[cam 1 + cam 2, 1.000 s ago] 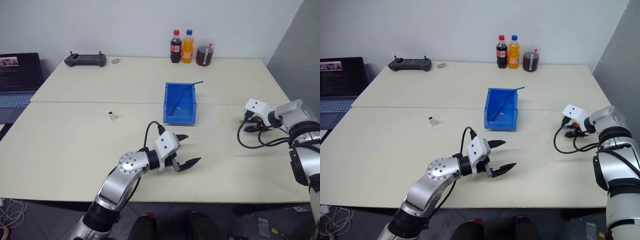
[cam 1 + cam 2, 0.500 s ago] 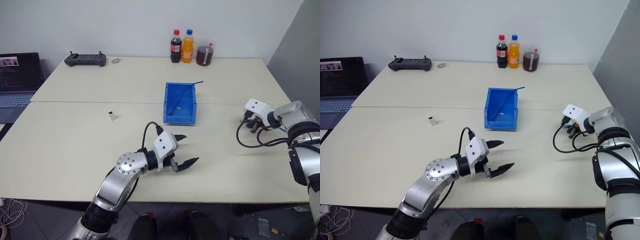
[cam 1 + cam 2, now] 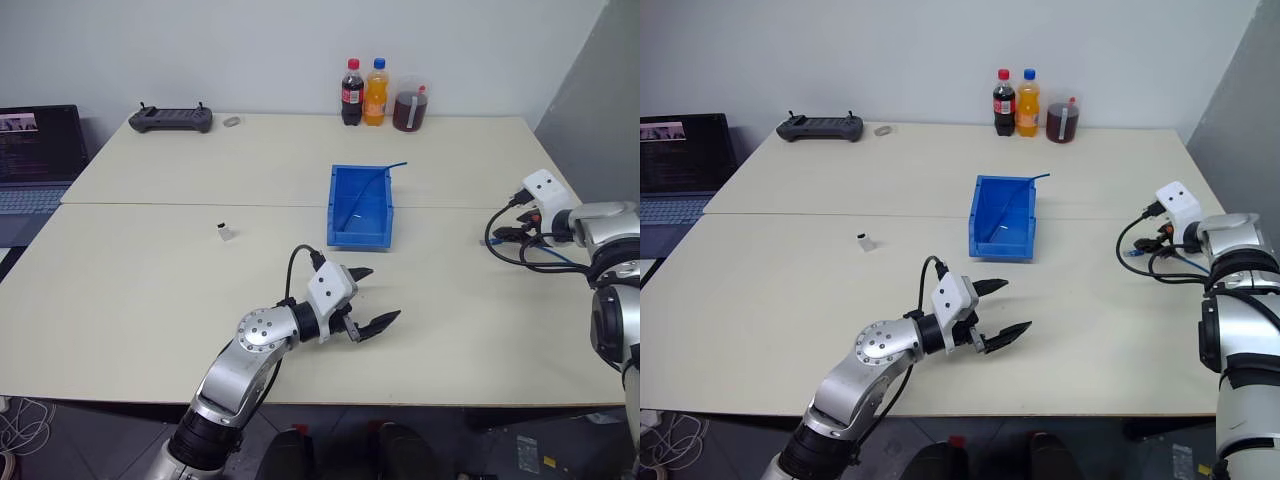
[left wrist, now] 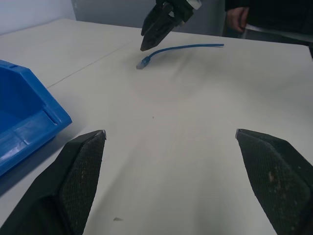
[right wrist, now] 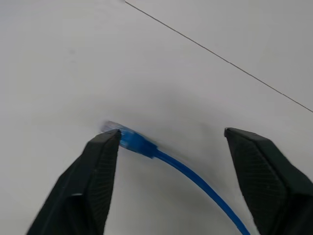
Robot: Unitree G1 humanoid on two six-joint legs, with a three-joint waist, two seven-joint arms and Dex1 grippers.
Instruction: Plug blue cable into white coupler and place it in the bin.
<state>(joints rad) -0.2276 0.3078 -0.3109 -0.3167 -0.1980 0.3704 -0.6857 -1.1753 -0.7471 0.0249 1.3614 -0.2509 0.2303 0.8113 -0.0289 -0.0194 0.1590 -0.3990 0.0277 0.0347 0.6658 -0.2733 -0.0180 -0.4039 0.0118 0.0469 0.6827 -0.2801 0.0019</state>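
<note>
The blue cable (image 5: 195, 182) lies on the table at the right, and its clear plug (image 5: 128, 138) rests beside one fingertip of my right gripper (image 5: 171, 132). That gripper is open and hovers over the plug end with nothing held. From the left wrist it shows above the cable (image 4: 182, 47). My left gripper (image 3: 382, 294) hangs open and empty over the table's near middle. The white coupler (image 3: 224, 232) stands alone on the left half. The bin (image 3: 358, 239) sits mid-table, between the coupler and the cable.
Another blue cord (image 3: 372, 186) lies in the bin with one end poking over its far corner. Two bottles (image 3: 352, 93) and a jar (image 3: 408, 108) stand at the back edge. A controller (image 3: 170, 120) and a laptop (image 3: 35, 160) are far left. A person's hand (image 4: 237, 17) shows beyond the table.
My right gripper has swung right and upward, rolled, and gone from about half open to wider open above the cable's plug end. The left arm has stayed put.
</note>
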